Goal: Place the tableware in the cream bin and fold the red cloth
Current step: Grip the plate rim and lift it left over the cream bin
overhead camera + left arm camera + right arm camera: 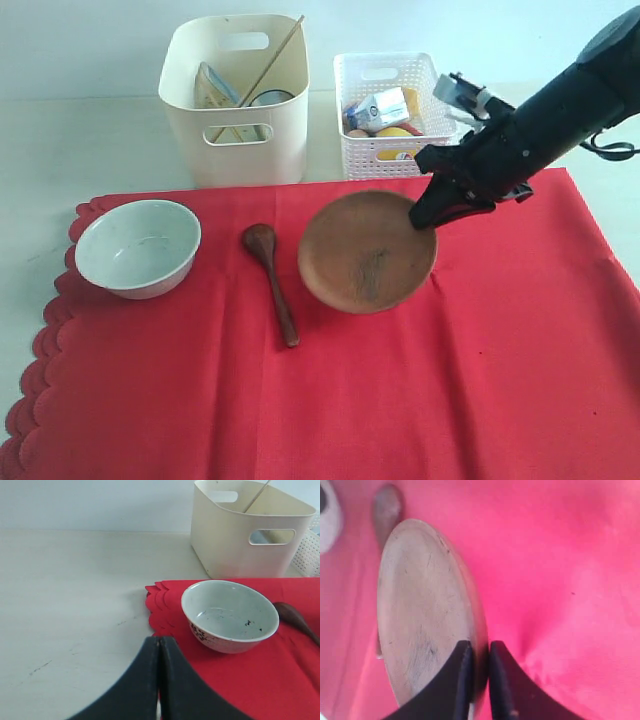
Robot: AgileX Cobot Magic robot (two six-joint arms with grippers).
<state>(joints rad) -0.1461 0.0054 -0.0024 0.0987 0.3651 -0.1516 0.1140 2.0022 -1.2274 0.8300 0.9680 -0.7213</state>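
left hand [159, 680]: fingers together, holding nothing, at the scalloped edge of the red cloth [450, 380]. pale bowl [138, 247] upright on the cloth's left part. dark wooden spoon [272, 280] lies flat beside it. round wooden plate [367, 250] mid-cloth, tilted. right hand [425, 212] clamped on its rim. cream bin [235, 100] stands on the desk [60, 140] behind the cloth, chopsticks [269, 60] inside.

White basket [385, 150] (carton [383, 108] inside).
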